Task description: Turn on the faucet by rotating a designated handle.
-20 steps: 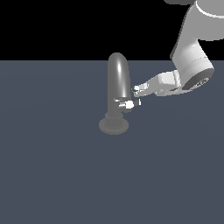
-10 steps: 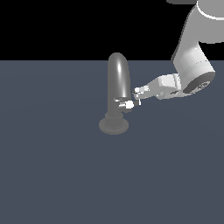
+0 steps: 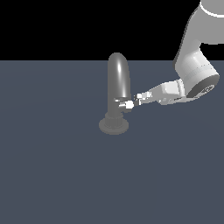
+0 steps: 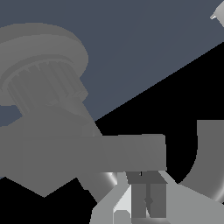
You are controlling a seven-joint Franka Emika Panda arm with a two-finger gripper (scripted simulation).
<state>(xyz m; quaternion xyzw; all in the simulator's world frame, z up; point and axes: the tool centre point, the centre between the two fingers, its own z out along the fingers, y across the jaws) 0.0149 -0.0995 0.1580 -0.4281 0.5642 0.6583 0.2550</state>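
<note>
The glossy grey faucet [image 3: 118, 78] stands mid-scene on its round ringed base [image 3: 113, 125]. Its handle [image 3: 126, 104], a short lever with a white tip, sticks out of the stem toward the exterior view's right. My gripper [image 3: 140, 97] reaches in from that side, its tips just above and beside the lever's end. In the wrist view the handle [image 4: 113, 153] is a thick grey bar running out from the base [image 4: 39, 52]. The gripper [image 4: 146, 192] is shut, with its fingers pressed together at the bar's end. The curved spout [image 4: 210, 162] shows beside them.
The faucet stands on a flat dark blue-grey surface [image 3: 57, 175]. The pale arm [image 3: 192, 70] comes down from the upper part of the exterior view's right.
The arm's wrist and gripper have sunk slightly toward the lever's tip. The handle shows no clear turn.
</note>
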